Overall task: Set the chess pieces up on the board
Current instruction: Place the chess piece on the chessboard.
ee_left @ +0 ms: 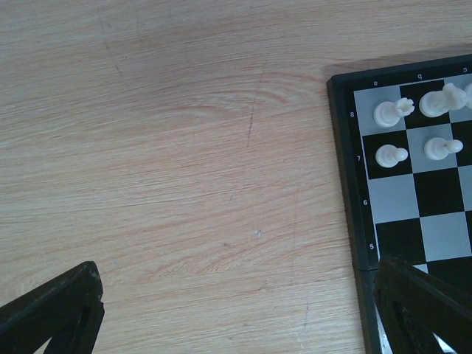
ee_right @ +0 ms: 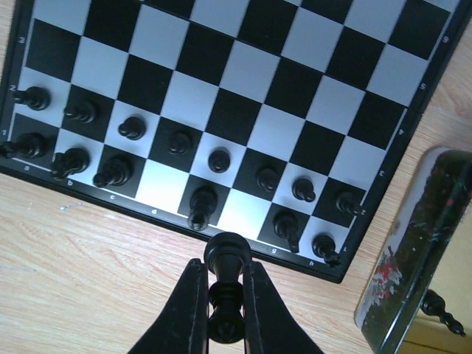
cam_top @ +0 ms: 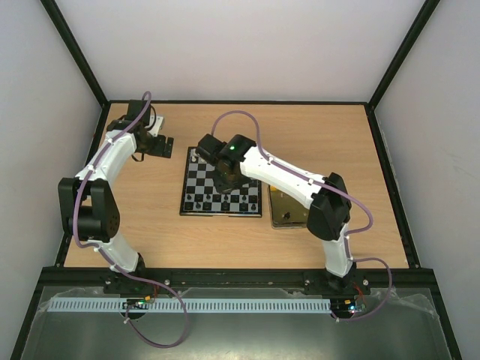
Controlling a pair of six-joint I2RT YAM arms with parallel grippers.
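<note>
Right claw is pinched shut on a small black plastic chessman (looks upright, base down) at the near edge of the black-and-silver checkered board. The back row's empty squares lie just ahead. Left claw gapes wide, holding nothing, beside the board's far-left corner.

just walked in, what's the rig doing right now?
The right gripper is shut on a small black chess piece, holding it above the black side of the black-and-silver checked chessboard. The black pawn row is full; the back row has two empty squares. Another black piece sits in the yellow-lined metal tin. The left gripper hangs open over bare wooden table beside the white chessmen.
</note>
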